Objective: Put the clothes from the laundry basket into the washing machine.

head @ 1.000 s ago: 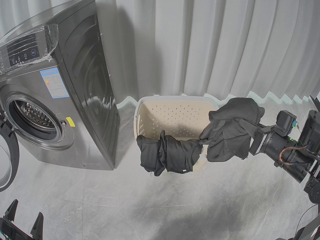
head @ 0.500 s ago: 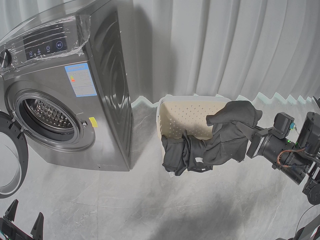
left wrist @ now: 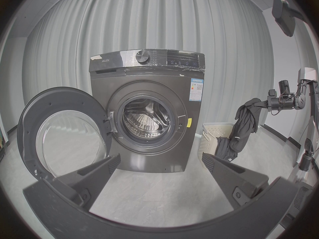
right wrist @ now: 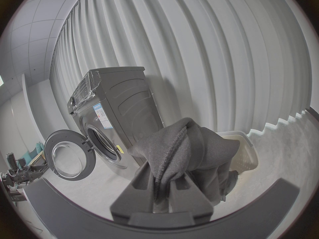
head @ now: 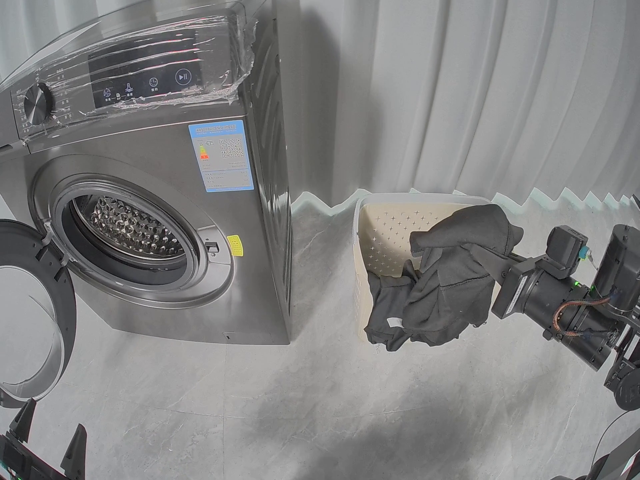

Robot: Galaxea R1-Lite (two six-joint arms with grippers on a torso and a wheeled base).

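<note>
Dark cloth (head: pixel 453 281) hangs above the basket (head: pixel 393 225), pinched tight in the jaws of the right gripper (right wrist: pixel 162 183), probably to lift its tail free. The left gripper (left wrist: pixel 159 156), well apart from the basket, rests with jaws spread.

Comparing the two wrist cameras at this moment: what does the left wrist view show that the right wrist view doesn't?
Left wrist view: the left tool, open, close up; the drum of the washing machine head-on; its control knob. Right wrist view: the right tool shut on the dark garment, close up, and the machine's side panel. Both: the machine with its door swung open, the laundry basket, and the garment.
</note>
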